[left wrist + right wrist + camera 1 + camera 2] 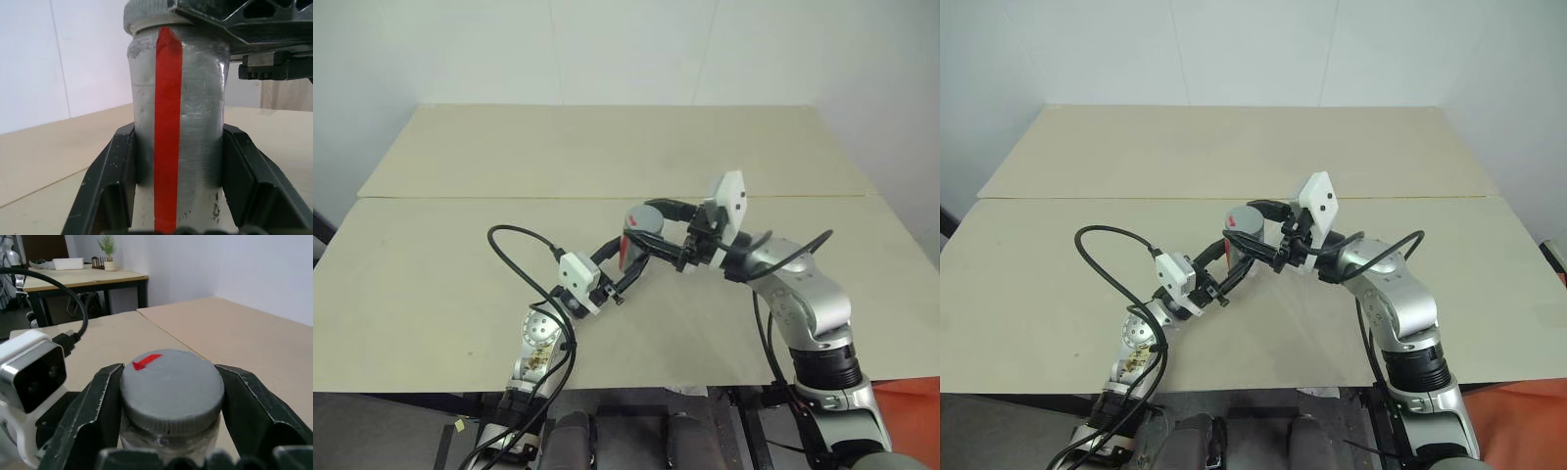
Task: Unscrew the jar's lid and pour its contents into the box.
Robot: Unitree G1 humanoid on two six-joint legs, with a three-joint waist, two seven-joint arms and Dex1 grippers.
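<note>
1. Right gripper (168, 406) – its two black fingers are clamped on the lid (171, 387), a flat round grey disc w/ a ribbed edge and a small red mark on top. One finger presses each side of the rim.
2. Left gripper (178, 171) – black fingers closed on the jar (178, 98), a small upright silvery-grey cylinder w/ a red vertical stripe down its front. The fingers grip the lower body, one on each side of the stripe.
3. Lid sits on top of the jar, still on; a pale neck ring shows just under it in the left wrist view.
4. Jar is held up off the table (607, 147), roughly at the middle in front of the robot, between the two wrists. Right gripper comes in from the right at the top; left gripper comes from lower left at the body.
5. Table is a pale beige wooden surface w/ a seam running across it behind the jar – bare board all round the arms.
6. Black cable (524, 255) loops up from the left arm near its white wrist camera block (579, 279).
7. Further out, in the right wrist view: another table w/ a small potted plant (108, 249) and a white tray (73, 263).
</note>
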